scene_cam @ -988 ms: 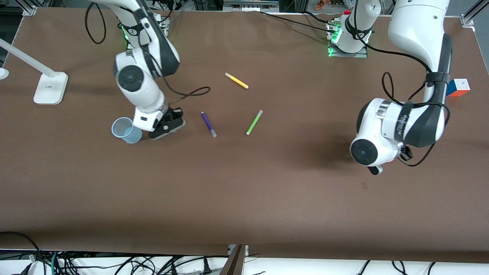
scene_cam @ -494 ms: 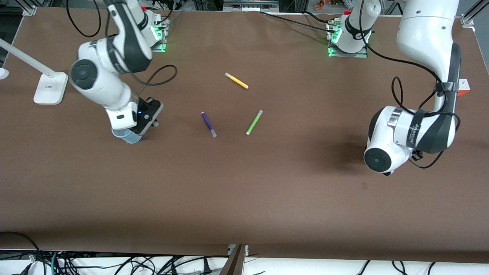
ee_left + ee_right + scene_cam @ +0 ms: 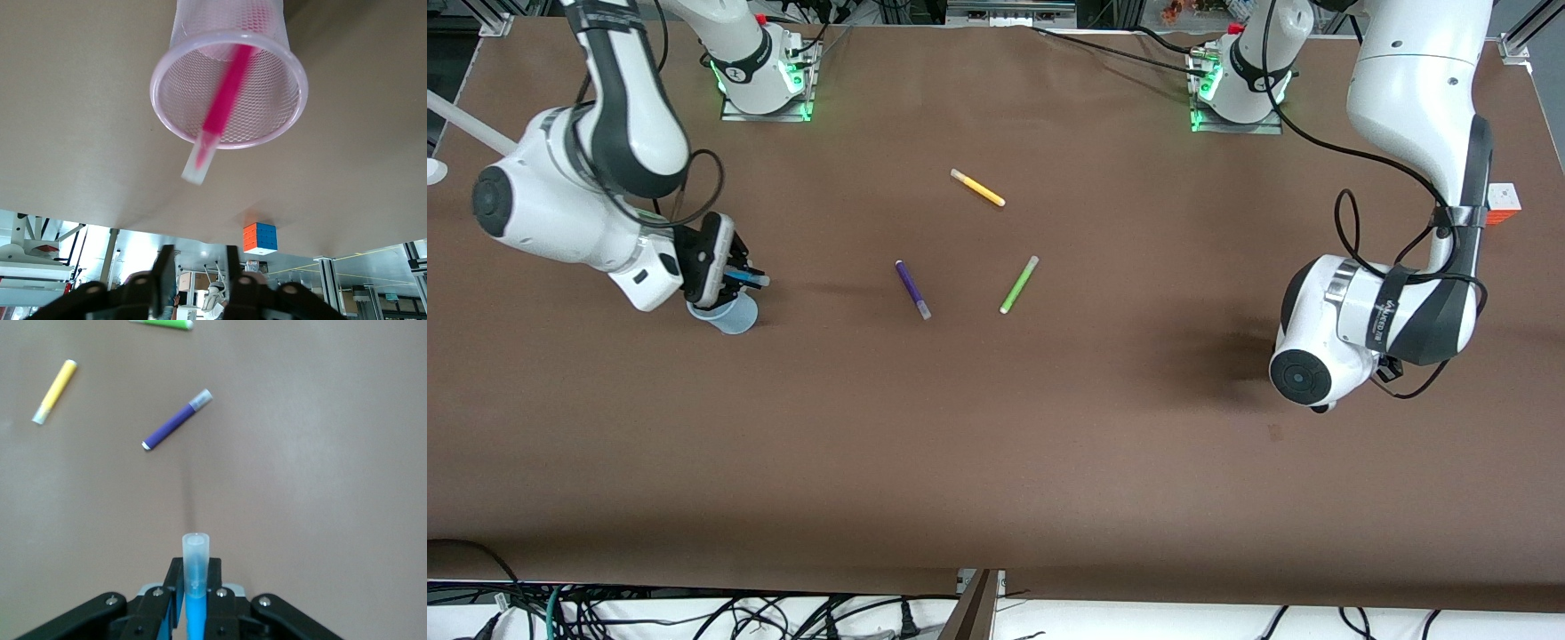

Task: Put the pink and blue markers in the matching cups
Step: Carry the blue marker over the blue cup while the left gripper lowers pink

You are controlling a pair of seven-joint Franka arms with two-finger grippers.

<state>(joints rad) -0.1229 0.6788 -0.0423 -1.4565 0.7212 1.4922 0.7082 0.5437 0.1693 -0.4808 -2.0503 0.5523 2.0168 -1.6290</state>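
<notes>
My right gripper (image 3: 740, 274) is shut on the blue marker (image 3: 747, 278) and holds it tilted just above the pale blue cup (image 3: 727, 317), which stands upright toward the right arm's end of the table. In the right wrist view the marker's pale cap (image 3: 195, 560) sticks out past the gripper (image 3: 193, 579). My left gripper (image 3: 198, 263) is open and empty, above the pale pink cup (image 3: 270, 30). The pink marker (image 3: 227, 93) leans inside that cup with its pale cap over the rim. In the front view the left arm hides the pink cup and the left gripper.
A purple pen (image 3: 912, 289), a green pen (image 3: 1018, 284) and a yellow pen (image 3: 977, 188) lie loose mid-table. A Rubik's cube (image 3: 1498, 203) sits at the left arm's end of the table, and it also shows in the left wrist view (image 3: 260, 238).
My right arm has swung toward its end of the table and its gripper has moved from beside the blue cup to over it, with the blue marker. My left arm has shifted slightly.
</notes>
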